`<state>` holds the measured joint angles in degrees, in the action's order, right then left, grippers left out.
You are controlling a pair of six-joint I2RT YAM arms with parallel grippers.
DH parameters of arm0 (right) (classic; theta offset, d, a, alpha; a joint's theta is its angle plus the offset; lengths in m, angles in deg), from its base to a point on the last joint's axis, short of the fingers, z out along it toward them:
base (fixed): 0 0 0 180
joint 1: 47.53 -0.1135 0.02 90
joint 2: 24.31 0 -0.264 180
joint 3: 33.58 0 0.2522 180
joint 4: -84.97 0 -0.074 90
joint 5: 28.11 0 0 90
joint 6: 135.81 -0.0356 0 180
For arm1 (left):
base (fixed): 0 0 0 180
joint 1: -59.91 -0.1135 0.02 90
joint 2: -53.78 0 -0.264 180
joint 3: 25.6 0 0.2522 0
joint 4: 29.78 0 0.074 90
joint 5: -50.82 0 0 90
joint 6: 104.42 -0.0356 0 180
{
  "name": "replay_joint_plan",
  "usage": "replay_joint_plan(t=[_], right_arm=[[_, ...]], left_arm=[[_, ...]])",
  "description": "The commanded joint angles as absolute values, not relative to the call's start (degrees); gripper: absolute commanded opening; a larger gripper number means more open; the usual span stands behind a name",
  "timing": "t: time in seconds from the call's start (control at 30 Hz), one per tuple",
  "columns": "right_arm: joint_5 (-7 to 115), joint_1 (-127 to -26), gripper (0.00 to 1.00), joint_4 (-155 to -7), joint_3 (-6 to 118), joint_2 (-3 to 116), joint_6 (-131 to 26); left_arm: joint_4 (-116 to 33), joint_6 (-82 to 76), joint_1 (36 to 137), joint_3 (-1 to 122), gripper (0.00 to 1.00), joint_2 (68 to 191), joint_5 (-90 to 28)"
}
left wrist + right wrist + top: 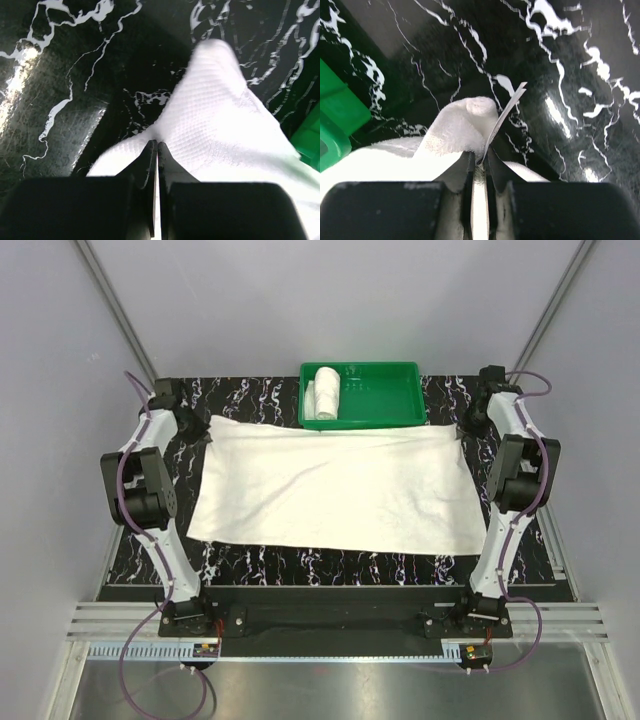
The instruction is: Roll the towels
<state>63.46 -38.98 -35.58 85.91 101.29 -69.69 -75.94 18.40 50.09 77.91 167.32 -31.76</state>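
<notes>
Left gripper (156, 145) sits at the far left corner of the large towel (330, 490), and from its wrist view the two black fingers are pressed together with a thin fold of white terry pinched between them. The cloth beyond the fingertips rises in a soft peak off the black marbled table (330, 565), so I judge the corner to be gripped and slightly lifted.

Moving across, the large towel lies spread flat over the middle of the table, wide side running left to right, with only gentle creases. None of it is rolled. Just behind its far edge stands the green tray (360, 423), and in the tray's left half lies the smaller towel (325, 392), wound into a tight white cylinder. That one looks finished and put away.

Over on the right, the right gripper (479, 157) is at the towel's far right corner. Its fingers are drawn nearly together with white cloth caught between them, and the corner bunches up in a rounded hump ahead of the tips. A thin white label (507, 107) sticks up from that corner beside the fingers.

By my reckoning the job is about half done: one towel rolled, the bigger one held by both far corners with its rolling not yet begun.
</notes>
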Motion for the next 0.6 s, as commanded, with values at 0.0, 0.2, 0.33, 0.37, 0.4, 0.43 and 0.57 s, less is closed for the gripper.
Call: replay_joint_plan(t=[0.0, 0.2, 0.33, 0.37, 0.4, 0.43, 0.57], right_arm=[[66.9, -38.9, 0.06, -35.6, 89.6, 102.8, -67.7], [64.6, -39.0, 0.77, -33.9, 91.2, 102.4, -67.6], [68.2, -39.1, 0.91, -34.9, 85.5, 96.1, -67.7], [69.0, -39.1, 0.95, -35.1, 84.3, 94.4, -67.8], [70.1, -39.1, 0.98, -35.0, 82.0, 90.8, -68.1], [72.4, -39.1, 1.00, -34.4, 80.6, 88.9, -68.7], [71.8, -39.1, 1.00, -37.3, 65.8, 72.3, -72.3]], left_arm=[[-75.5, 17.7, 49.1, 77.7, 0.00, 167.8, -36.3], [-75.9, 16.6, 48.8, 80.2, 0.42, 168.4, -36.1], [-78.0, 16.8, 48.8, 77.0, 0.54, 162.3, -37.0], [-77.9, 17.0, 48.8, 75.6, 0.57, 160.1, -37.5], [-78.2, 17.5, 48.8, 72.6, 0.59, 157.7, -38.1], [-78.8, 17.8, 48.7, 70.8, 0.61, 152.7, -39.0], [-81.2, 22.7, 47.9, 57.6, 0.79, 137.8, -41.2]])
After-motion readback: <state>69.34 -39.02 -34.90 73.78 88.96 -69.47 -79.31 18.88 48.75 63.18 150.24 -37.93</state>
